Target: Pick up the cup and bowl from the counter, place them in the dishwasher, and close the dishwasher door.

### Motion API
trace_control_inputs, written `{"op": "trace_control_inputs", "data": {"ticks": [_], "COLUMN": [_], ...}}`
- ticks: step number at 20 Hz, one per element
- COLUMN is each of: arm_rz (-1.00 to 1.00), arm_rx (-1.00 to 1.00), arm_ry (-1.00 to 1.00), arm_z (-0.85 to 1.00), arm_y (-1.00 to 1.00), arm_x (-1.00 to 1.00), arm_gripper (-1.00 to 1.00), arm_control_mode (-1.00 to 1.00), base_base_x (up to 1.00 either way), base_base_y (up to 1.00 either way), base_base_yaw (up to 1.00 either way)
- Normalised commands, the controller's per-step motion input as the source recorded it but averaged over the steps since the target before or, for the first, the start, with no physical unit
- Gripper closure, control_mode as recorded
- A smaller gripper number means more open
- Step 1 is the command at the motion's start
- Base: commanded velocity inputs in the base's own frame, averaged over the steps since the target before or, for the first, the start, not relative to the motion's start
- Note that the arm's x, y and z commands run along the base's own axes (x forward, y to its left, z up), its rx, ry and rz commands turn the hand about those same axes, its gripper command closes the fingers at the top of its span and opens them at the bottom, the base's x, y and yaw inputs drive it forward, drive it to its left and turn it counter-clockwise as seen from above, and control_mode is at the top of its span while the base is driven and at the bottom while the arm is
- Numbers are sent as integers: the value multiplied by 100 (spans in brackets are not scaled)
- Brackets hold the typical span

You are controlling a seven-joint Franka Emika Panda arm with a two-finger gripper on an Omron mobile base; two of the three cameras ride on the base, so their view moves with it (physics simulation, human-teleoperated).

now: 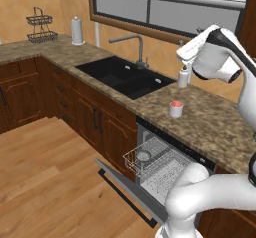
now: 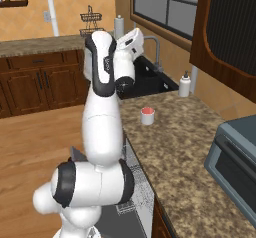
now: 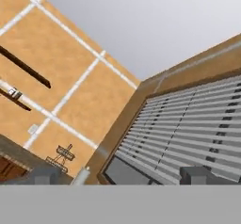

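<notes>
Below my raised, spread gripper [image 3: 120, 175] the bowl [image 1: 143, 156] sits in the dishwasher rack [image 1: 155, 164]; cup [image 1: 176, 109] waits on counter [image 1: 215, 124].

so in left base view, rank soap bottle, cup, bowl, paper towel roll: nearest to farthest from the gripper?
Gripper, open, raised over the counter.
1. Soap bottle, directly beneath it, by the sink.
2. Cup, on the counter's front part.
3. Bowl, low in the dishwasher rack.
4. Paper towel roll, far left corner.
</notes>
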Motion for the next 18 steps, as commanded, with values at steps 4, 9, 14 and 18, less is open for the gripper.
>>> {"op": "trace_control_inputs", "data": {"ticks": [4,9,14,18], "arm_rz": [20,16,12,16], "arm_rx": [-99,-100,-83,-67], "arm_ry": [-12,11,31,16], "arm_z": [-6,-38,-92,-100], "arm_y": [1,0,12,15], "arm_x": [2,24,46,25], "arm_gripper": [-100,-100,-100,-100], "arm_control_mode": [-100,-100,-100,-100], "base_base_x": [0,0,0,0], "base_base_y": [0,0,0,0], "base_base_yaw": [0,0,0,0]}}
